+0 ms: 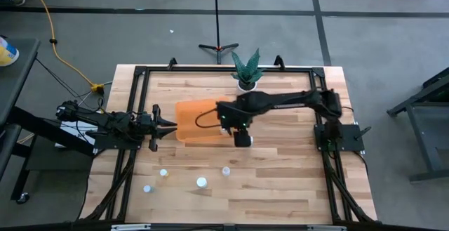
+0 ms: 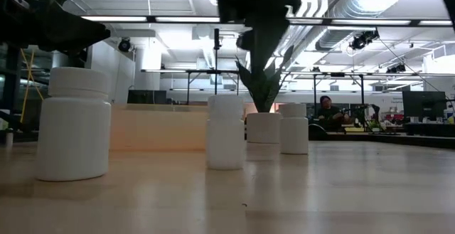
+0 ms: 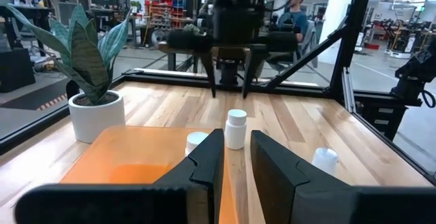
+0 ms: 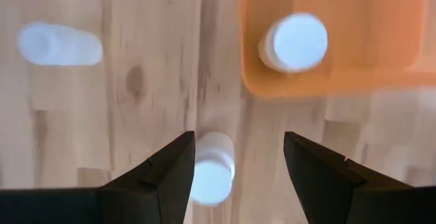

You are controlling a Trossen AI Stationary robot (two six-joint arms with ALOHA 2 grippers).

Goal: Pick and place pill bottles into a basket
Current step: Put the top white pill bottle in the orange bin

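The orange basket (image 1: 191,122) lies at the table's middle, and one white-capped pill bottle (image 4: 293,41) stands inside it near a corner. My right gripper (image 1: 242,138) hangs open, pointing down, just off that corner. Its fingers (image 3: 208,74) are above another pill bottle (image 3: 236,129), which stands upright on the wood and shows between them in the right wrist view (image 4: 211,169). Several more bottles stand near the table's near edge (image 1: 202,182), (image 1: 163,173), (image 1: 147,188), (image 1: 226,170). My left gripper (image 1: 165,126) waits at the basket's left side, its fingers (image 3: 204,163) a narrow gap apart and empty.
A white pot with a green plant (image 1: 246,73) stands behind the basket at the far edge. A black frame (image 1: 210,69) runs around the table. In the low view three bottles (image 2: 73,124), (image 2: 226,132), (image 2: 293,129) stand in front of the pot (image 2: 264,127). A person sits in the room beyond.
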